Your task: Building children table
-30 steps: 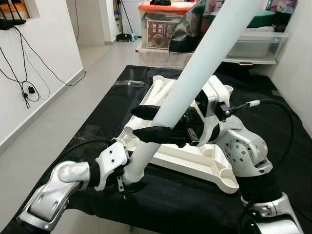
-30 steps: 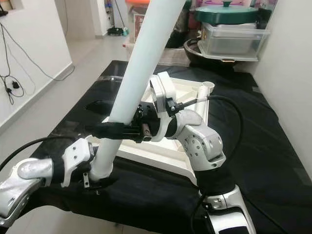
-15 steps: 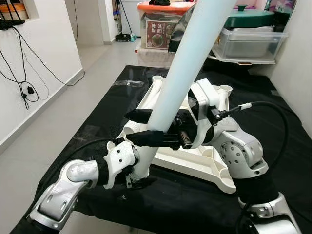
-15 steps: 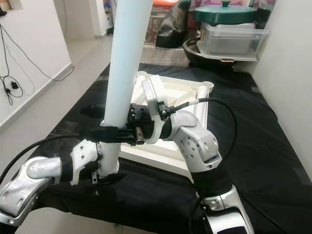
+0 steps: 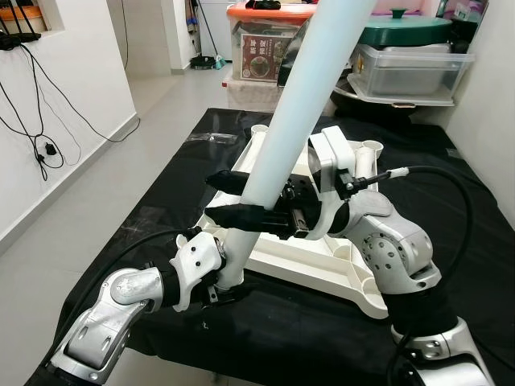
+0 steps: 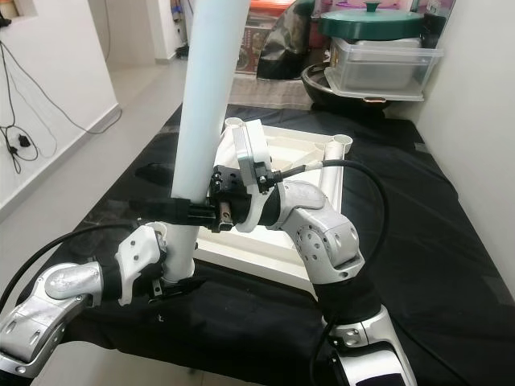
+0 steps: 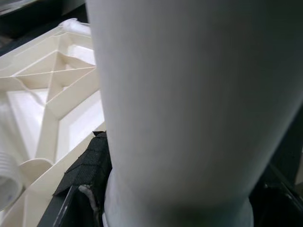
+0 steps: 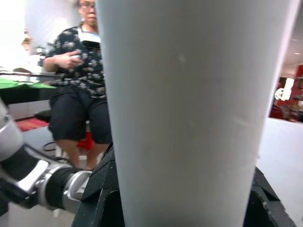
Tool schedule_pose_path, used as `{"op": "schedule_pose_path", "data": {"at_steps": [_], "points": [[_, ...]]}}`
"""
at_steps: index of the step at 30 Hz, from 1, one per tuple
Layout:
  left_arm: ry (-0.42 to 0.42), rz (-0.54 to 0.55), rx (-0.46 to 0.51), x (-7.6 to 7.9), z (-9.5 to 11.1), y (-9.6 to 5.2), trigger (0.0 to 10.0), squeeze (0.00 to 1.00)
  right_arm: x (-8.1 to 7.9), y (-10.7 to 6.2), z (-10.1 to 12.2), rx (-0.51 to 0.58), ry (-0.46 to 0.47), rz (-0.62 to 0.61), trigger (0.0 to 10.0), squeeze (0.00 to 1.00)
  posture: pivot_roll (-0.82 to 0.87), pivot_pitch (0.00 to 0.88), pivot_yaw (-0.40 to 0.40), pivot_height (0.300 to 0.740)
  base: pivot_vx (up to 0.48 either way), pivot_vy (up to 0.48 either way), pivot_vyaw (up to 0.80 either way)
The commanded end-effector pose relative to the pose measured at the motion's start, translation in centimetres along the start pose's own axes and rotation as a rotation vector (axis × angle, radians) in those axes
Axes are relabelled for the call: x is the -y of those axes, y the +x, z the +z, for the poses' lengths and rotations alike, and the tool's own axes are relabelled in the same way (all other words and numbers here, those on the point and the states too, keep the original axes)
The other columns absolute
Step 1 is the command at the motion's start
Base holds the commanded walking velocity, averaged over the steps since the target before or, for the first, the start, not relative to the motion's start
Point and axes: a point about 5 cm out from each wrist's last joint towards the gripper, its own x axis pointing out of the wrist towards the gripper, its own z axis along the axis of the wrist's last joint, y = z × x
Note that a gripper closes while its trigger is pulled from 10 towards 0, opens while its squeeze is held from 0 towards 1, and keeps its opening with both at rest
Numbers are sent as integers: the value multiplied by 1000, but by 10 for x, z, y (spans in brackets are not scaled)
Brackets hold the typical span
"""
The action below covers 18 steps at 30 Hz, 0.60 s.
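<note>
A long white table leg (image 5: 298, 104) stands steeply tilted, its top leaning away to the right and out of view. Its lower end is at the near left corner of the white upturned tabletop (image 5: 322, 265), which lies on a black cloth. My left gripper (image 5: 225, 280) is shut on the leg's bottom end. Higher up, my right gripper (image 5: 233, 199) is shut on the leg, one black finger on each side. The right wrist view shows the fingers (image 8: 102, 189) flanking the leg (image 8: 189, 109). In the left wrist view the ribbed underside of the tabletop (image 7: 47, 94) lies behind the leg.
Round leg sockets (image 5: 372, 149) stand at the tabletop's far corners. Storage boxes, one with an orange lid (image 5: 269, 12), and a green-lidded pot (image 5: 406, 28) stand beyond the cloth. A wall with hanging cables (image 5: 40, 145) is at left. A seated person (image 8: 78, 61) appears behind the leg.
The leg has swung more upright. My left gripper has carried its lower end right, toward the tabletop's near left corner, and the right gripper has shifted left with it.
</note>
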Motion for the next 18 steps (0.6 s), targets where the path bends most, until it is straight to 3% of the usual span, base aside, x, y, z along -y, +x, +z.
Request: {"op": "schedule_pose_path", "data": {"at_steps": [1, 2, 7, 11, 12, 13, 18], "points": [[12, 62, 16, -7, 3, -2, 10000, 0, 1, 2, -9, -11, 53, -25, 10000, 0, 90, 0, -42, 740, 0, 0, 0], [18, 75, 14, -9, 3, -4, 10000, 0, 6, 1, -12, -22, 58, -85, 10000, 1000, 90, 0, -42, 740, 0, 0, 0], [42, 211, -8, -23, 5, -8, 10000, 0, 26, -6, -17, 5, 60, -379, 10000, 1000, 86, 0, -44, 740, 0, 0, 0], [45, 239, -15, -25, 5, -9, 10000, 0, 28, -6, -19, 19, 70, -421, 10000, 1000, 86, 0, -44, 740, 0, 0, 0], [39, 285, -27, -27, 2, -8, 10000, 0, 31, -5, -21, 66, 104, -496, 10000, 0, 85, 0, -44, 740, 0, 0, 0], [39, 285, -27, -27, 2, -8, 10000, 0, 31, -5, -21, 66, 104, -496, 10000, 0, 85, 0, -44, 740, 0, 0, 0], [14, 375, -59, -24, -4, 3, 10000, 0, 38, 0, -32, 191, 202, -729, 10000, 0, 85, 0, -46, 740, 0, 0, 0]]}}
